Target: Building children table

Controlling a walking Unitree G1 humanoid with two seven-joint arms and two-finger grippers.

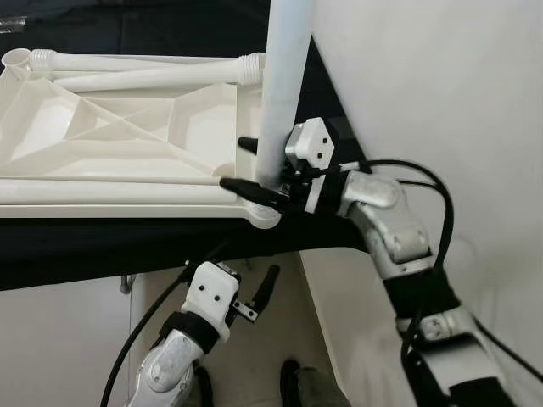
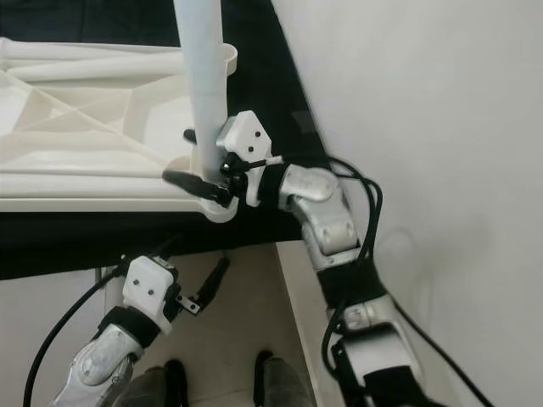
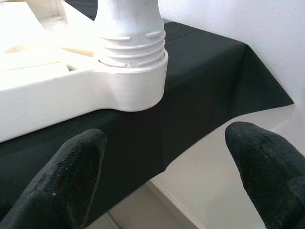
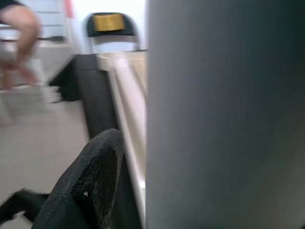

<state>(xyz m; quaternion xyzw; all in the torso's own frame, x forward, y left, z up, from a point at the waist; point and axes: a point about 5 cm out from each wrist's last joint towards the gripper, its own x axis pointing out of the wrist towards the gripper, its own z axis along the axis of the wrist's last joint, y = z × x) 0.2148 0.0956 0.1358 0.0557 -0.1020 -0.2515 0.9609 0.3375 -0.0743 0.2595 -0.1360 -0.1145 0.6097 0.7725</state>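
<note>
White moulded plastic, ribbed underneath, the upside-down tabletop (image 1: pixel 119 144) lies on a black cloth (image 3: pixel 200 86), its near corner socket overhanging the edge. Three spare legs (image 1: pixel 153 72) rest on it. A smooth tubular leg (image 1: pixel 280 85) stands in that socket, threads still showing. The right gripper (image 1: pixel 254 165) clasps it low. The left gripper (image 1: pixel 254 297) hangs open below. Tilting could cross-thread the leg, or tip the tabletop.

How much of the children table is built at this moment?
One leg stands upright in the corner socket of the upside-down tabletop. The right pincer grips this leg near its base; its thread still shows. Three more legs lie loose on the tabletop. The left pincer waits open below the table edge.
</note>
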